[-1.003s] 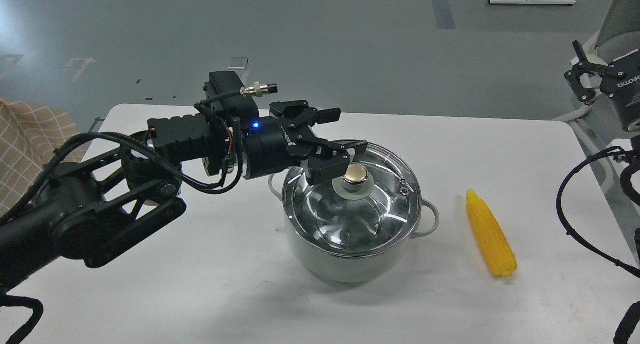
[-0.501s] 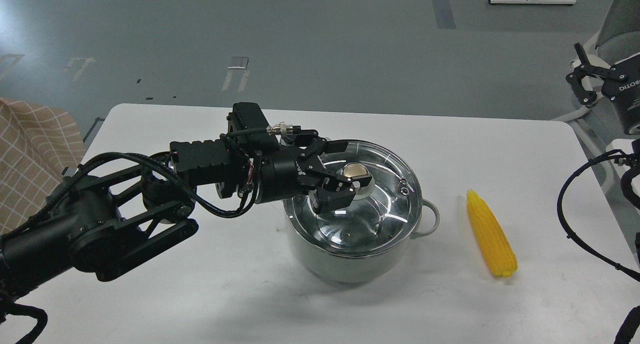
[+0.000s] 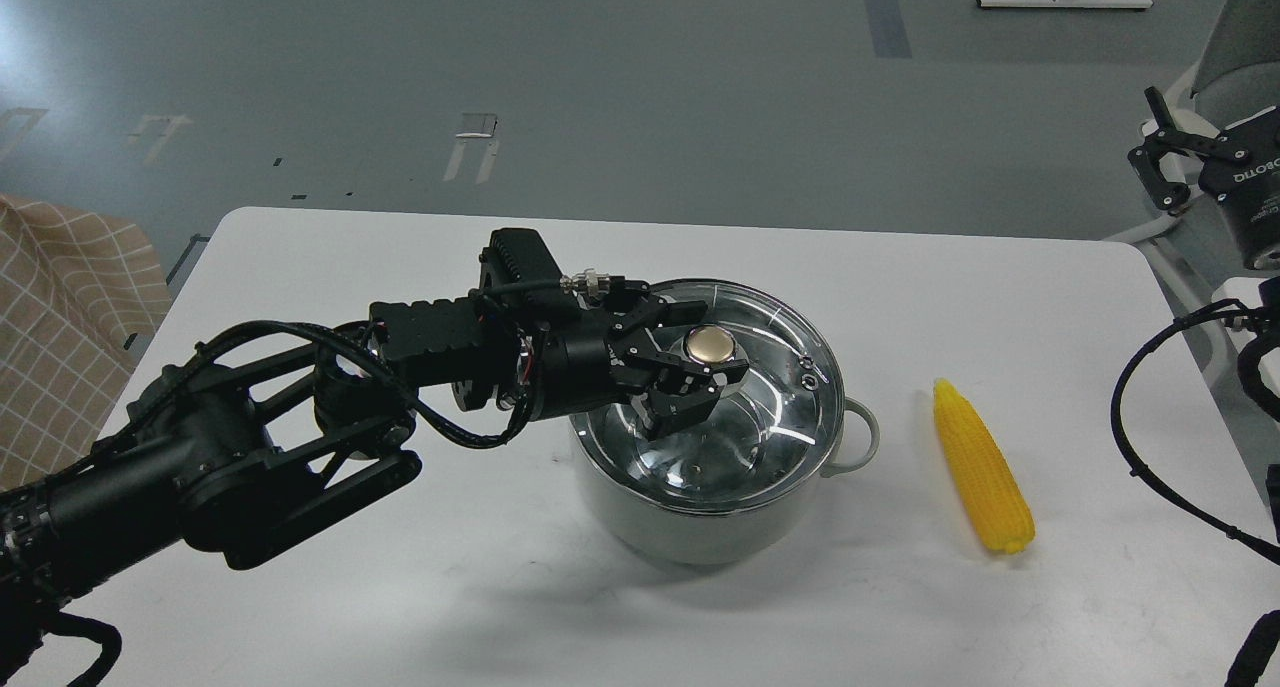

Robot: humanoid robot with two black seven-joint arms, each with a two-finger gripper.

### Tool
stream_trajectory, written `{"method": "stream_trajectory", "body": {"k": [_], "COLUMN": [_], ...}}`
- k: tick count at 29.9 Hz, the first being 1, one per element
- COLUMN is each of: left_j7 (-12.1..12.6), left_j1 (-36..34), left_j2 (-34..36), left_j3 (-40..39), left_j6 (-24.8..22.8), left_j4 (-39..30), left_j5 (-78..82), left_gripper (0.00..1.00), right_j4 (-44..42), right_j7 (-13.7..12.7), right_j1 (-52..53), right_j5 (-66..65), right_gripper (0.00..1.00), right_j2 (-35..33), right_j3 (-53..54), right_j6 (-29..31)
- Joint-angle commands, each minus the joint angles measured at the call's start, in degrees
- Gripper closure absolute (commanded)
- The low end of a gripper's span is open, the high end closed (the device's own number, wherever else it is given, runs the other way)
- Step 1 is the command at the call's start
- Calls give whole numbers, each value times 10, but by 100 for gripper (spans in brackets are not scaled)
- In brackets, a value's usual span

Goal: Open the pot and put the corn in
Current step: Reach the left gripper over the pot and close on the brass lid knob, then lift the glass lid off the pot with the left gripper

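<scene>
The pale grey-green pot [image 3: 690,512] stands mid-table with its glass lid [image 3: 775,417] on, and a loop handle shows at its right. My left gripper [image 3: 705,352] reaches in from the left over the lid, and its fingers [image 3: 735,372] sit close on both sides of the gold knob [image 3: 710,344]. The yellow corn [image 3: 981,479] lies on the table right of the pot, pointed end away from me. My right gripper [image 3: 1163,152] hangs off the table's far right edge with its fingers spread and empty.
The white table [image 3: 400,587] ends at the far side behind the pot. A checked tan cloth [image 3: 60,307] lies beyond the left edge. Black cables [image 3: 1150,447] of my right arm loop along the right edge. A chair base stands far right.
My left gripper came down and forward onto the lid, and its fingers closed in around the gold knob. The lid, pot and corn have not moved.
</scene>
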Motion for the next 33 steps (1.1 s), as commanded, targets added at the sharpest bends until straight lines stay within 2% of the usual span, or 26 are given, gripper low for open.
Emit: {"method": "stream_trajectory", "body": {"k": [1, 3, 6, 10, 23, 29, 33], "left_j7": [0, 0, 0, -1, 0, -5, -7], "left_j1": [10, 13, 13, 12, 8, 3, 3], "left_j2": [0, 1, 1, 0, 9, 57, 131], "left_j3": [-1, 0, -1, -2, -13, -73, -123], "left_j6": [3, 5, 5, 6, 6, 2, 3], "left_j4": [3, 3, 3, 3, -30, -59, -70], "left_j5": [0, 0, 0, 0, 0, -1, -55], "left_gripper": [31, 36, 53, 58, 59, 58, 58], "right_j4": [0, 0, 0, 0, -1, -2, -1], "right_j7": [1, 1, 1, 1, 0, 0, 1], "right_j1": [-1, -1, -2, -3, -4, -4, -3], "right_j5": [0, 0, 0, 0, 0, 0, 0], "right_gripper": [0, 0, 0, 0, 0, 0, 0], "right_j2": [-1, -1, 0, 0, 0, 1, 1], "right_j3": [0, 1, 1, 1, 1, 0, 0], "right_j6": [0, 0, 0, 0, 0, 0, 0]}}
